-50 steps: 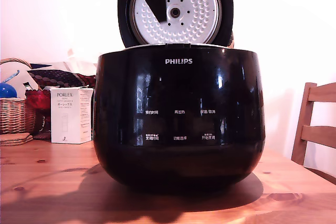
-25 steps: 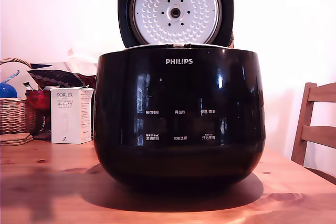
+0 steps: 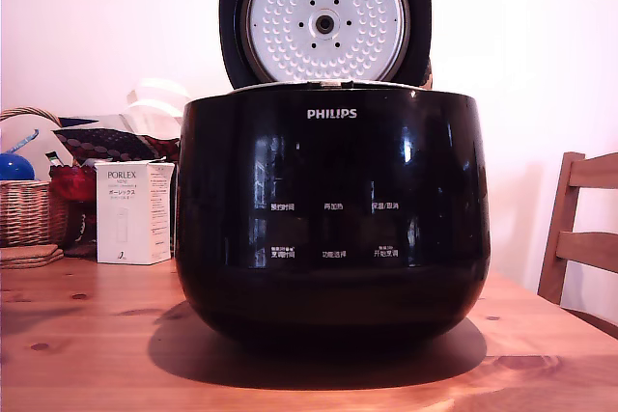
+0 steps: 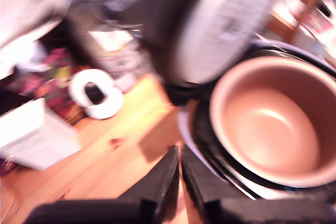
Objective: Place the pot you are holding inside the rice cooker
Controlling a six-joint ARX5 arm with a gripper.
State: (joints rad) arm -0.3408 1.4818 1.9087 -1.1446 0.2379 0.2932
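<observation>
The rice cooker is a big glossy black PHILIPS body on the wooden table, with its lid hinged up and the dimpled silver plate facing the camera. In the blurred wrist view the pot sits down inside the cooker's body, showing a coppery-brown inside and a round rim. My gripper hangs over the table just beside the cooker's rim. Its two dark fingers are pressed together with nothing between them and stand apart from the pot. The exterior view shows neither the gripper nor the pot.
A white PORLEX box, a wicker basket and cloth clutter stand at the exterior view's left. A wooden chair is at its right. The wrist view shows a white ring-shaped roll and a white box on the table.
A dark part of the arm that crossed the raised lid one second ago has left the exterior view. The cooker now sits very slightly further right in the picture.
</observation>
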